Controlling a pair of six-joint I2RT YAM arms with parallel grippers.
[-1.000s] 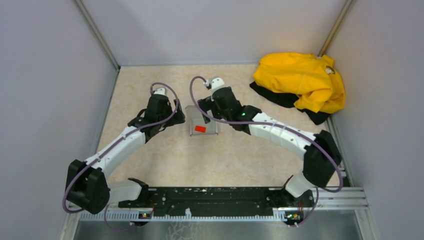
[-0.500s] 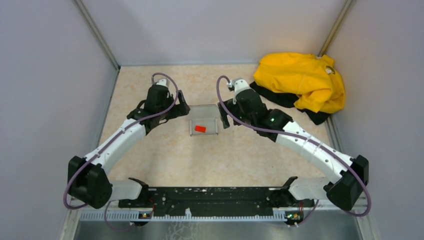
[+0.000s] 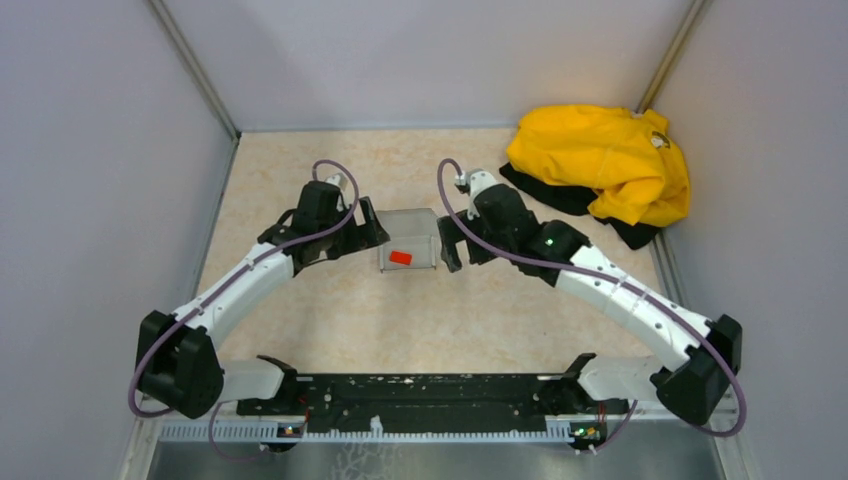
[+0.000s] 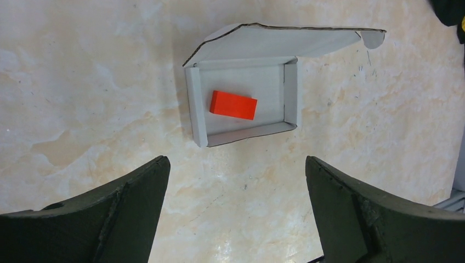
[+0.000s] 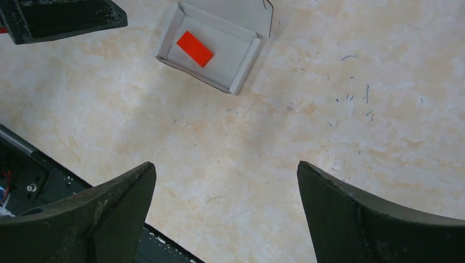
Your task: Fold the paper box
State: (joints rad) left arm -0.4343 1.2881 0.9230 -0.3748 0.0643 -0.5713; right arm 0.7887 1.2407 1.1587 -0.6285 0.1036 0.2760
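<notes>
The paper box (image 3: 408,222) is a pale grey-white cardboard tray on the table's middle, with its lid flap open at the far side. A small red block (image 3: 401,257) lies inside it. My left gripper (image 3: 368,228) is open and empty just left of the box. My right gripper (image 3: 447,243) is open and empty just right of it. The left wrist view shows the box (image 4: 263,87), the block (image 4: 233,104) and the raised lid (image 4: 274,44) beyond my open left gripper (image 4: 237,161). The right wrist view shows the box (image 5: 230,52) and block (image 5: 195,49) far beyond my open right gripper (image 5: 226,165).
A yellow garment (image 3: 600,165) lies on a black cloth at the back right. Grey walls close in the table on three sides. The black base rail (image 3: 430,395) runs along the near edge and shows in the right wrist view (image 5: 22,170).
My right gripper has drawn back off the box to its right side. My left gripper has moved closer to the box's left side. The lid stands open.
</notes>
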